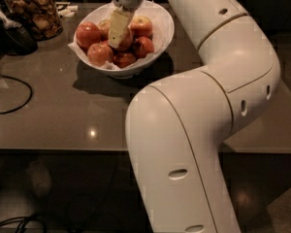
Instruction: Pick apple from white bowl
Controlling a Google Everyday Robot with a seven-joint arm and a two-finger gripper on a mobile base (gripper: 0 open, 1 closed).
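Lying at the left edge of the counter [63,123] is a loop of dark cable [31,92], and behind it, at the back corner, stands a glass jar [36,11] of brown snacks. To the right of the jar sits the white bowl [166,33], lined with crinkled paper and heaped with red apples, one plain red apple [88,33] lying nearest the jar. The claw [115,40] reaches down from above into the middle of the heap, its pale tip pressed against the apple [128,40], which lies in the centre of the bowl, partly hidden behind it (only its right flank shows). Whether the claw is clenched on that apple or released cannot be told. A yellow-topped apple [141,25] sits just beyond. Farther right, the bulky white arm [203,130] bends over the counter and fills the foreground.
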